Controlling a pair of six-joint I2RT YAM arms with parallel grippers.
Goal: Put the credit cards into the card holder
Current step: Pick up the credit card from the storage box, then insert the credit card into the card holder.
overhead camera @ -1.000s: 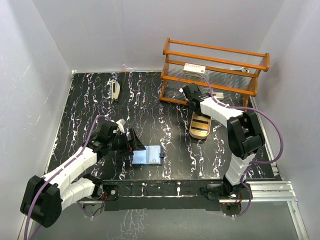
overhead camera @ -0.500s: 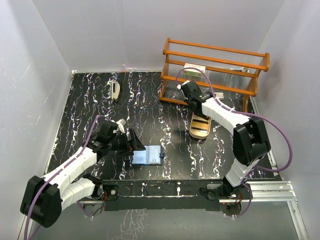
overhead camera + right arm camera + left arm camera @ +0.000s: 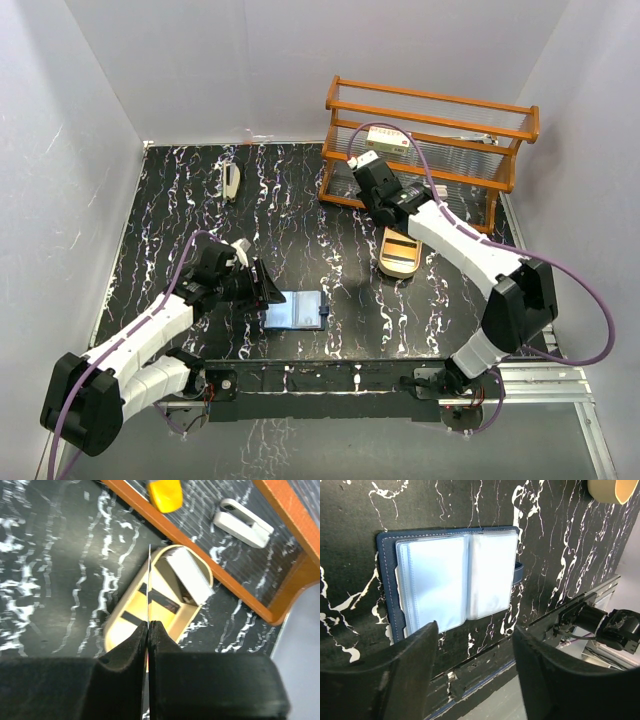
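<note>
The card holder point(image 3: 297, 311) lies open on the black marbled table, its pale sleeves point(image 3: 455, 580) facing up inside a navy cover. My left gripper point(image 3: 266, 290) stands open just to its left, and in the left wrist view my left gripper point(image 3: 475, 632) has nothing between its fingers. My right gripper point(image 3: 368, 172) hangs above the table in front of the wooden rack, shut on a credit card point(image 3: 149, 580) seen edge-on as a thin line. More credit cards point(image 3: 187, 575) lie in the gold oval tray point(image 3: 125, 635) below it.
The gold tray point(image 3: 402, 255) sits right of centre. An orange wooden rack point(image 3: 430, 140) with clear shelves stands at the back right, with a white item point(image 3: 243, 522) and a yellow one point(image 3: 165, 495) on it. A small white object point(image 3: 231, 182) lies at the back left.
The right arm has risen from the tray and swung back and left with the card pinched in its shut jaws. The left jaws have narrowed somewhat beside the holder.
</note>
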